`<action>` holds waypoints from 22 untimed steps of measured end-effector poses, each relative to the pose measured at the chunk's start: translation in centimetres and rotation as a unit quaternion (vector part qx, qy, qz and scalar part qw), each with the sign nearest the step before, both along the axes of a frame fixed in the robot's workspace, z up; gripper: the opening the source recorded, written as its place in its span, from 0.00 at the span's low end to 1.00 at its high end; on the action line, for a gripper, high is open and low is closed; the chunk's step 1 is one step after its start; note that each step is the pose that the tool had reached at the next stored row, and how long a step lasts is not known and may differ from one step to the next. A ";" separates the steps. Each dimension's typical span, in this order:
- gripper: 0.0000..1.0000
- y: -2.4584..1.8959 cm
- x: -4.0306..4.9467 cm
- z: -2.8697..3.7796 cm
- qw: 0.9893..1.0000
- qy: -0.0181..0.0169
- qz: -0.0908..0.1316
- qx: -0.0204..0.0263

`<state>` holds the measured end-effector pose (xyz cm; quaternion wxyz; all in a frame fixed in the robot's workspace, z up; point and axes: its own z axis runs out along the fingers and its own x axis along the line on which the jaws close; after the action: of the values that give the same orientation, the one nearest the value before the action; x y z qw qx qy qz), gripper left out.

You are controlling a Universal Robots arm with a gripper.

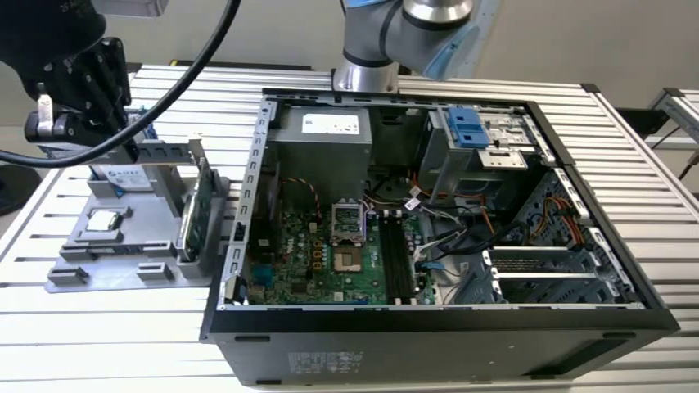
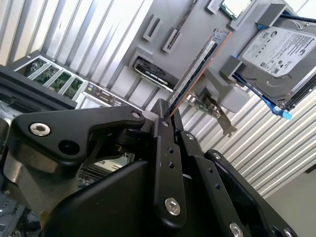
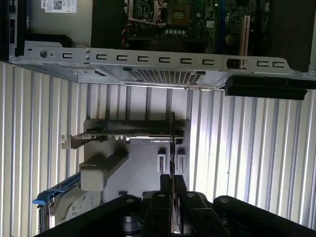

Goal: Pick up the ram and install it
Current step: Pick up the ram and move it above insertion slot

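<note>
Second wrist view gives me the best look right now: the end effector (image 2: 169, 118) has its fingers pinched nearly shut on the middle of the ram (image 2: 197, 69). The green stick pokes straight out from between the tips, with its row of dark chips and its coppery contact edge both in plain sight. In the first wrist view I'm looking at the ram (image 3: 171, 148) edge-on, just a thin line running out of the closed fingers.

Under it is the grey parts tray (image 1: 120, 246), which sits on the slatted metal worktop (image 1: 87, 327) at the exterior view's left, just beside the open computer case (image 1: 437, 327). I honestly can't tell whether the far end of the stick touches the tray.

On the tray I can see the hard drive (image 2: 279, 49) in its blue frame, the little square processor chip (image 1: 106, 219), and an expansion card (image 3: 133, 138) standing on edge with its metal bracket.

So the ram is out over the tray, well apart from the motherboard (image 1: 317, 262) and its long black slots (image 1: 399, 262) inside the case. The arm (image 1: 377, 41) rises behind the case.
</note>
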<state>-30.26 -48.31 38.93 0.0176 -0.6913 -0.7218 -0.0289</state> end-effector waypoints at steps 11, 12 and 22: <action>0.00 0.00 2.18 0.00 1.000 0.000 0.000 0.000; 0.00 0.00 2.39 0.00 1.000 0.000 0.000 0.000; 0.00 0.00 4.40 0.01 1.000 0.000 0.000 0.000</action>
<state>-25.86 -48.31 38.94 0.0176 -0.6913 -0.7218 -0.0288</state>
